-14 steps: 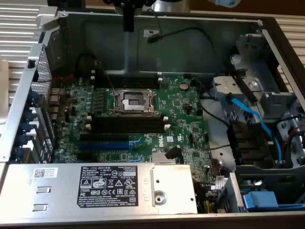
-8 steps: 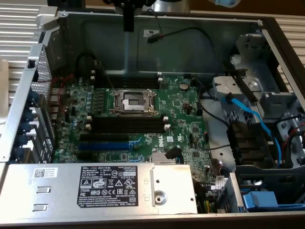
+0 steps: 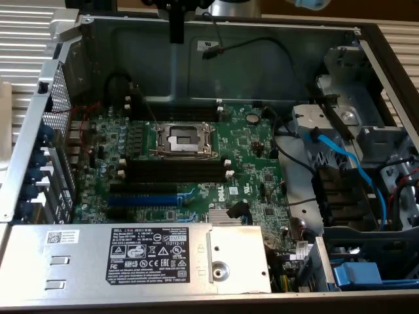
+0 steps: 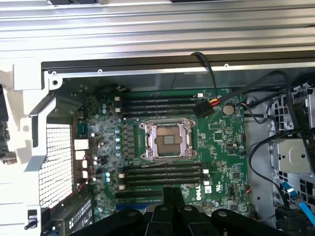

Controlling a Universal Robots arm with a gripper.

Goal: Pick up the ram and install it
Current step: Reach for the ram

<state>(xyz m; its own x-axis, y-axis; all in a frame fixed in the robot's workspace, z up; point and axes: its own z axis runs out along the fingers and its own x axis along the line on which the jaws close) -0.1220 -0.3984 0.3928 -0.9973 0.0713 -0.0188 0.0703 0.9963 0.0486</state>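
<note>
Here the pincer [image 4: 173, 200] is clenched, hovering above the green motherboard [image 4: 221, 147]. Long black slots [image 4: 162, 175] lie below it; where the ram is, I cannot tell.

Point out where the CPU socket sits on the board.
In the exterior view, the CPU socket sits mid-board on the green motherboard, slightly toward the exterior view's left, between two banks of long black slots.
</note>
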